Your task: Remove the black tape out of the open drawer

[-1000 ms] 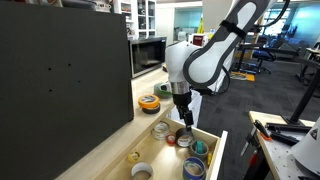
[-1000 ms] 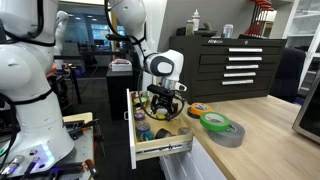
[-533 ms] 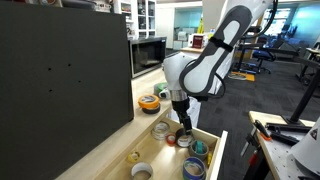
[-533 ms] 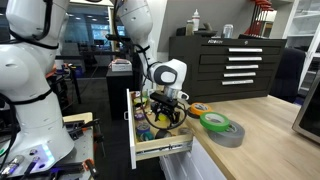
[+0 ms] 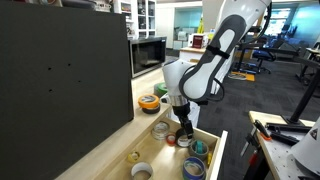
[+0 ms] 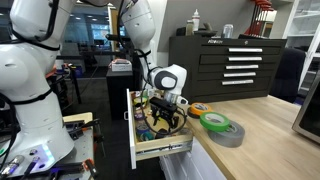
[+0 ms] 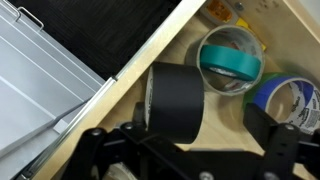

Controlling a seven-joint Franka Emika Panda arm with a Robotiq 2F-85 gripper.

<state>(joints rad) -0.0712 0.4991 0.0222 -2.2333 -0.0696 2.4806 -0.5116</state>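
The tool (image 7: 190, 140) hangs spread wide over the black tape (image 7: 175, 100) (beside a teal roll (image 7: 232, 58)) in the open drawer (image 7: 150, 62)

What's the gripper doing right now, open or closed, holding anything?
Gripper: open, with the fingers spread on either side of the black tape in the drawer; holding nothing yet.

Franka arm (image 5: 205, 70): glossy white rounded links, black bands at the joints. Hand (image 5: 184, 129): matte black, angular, with dark linkage bars in wrist view.
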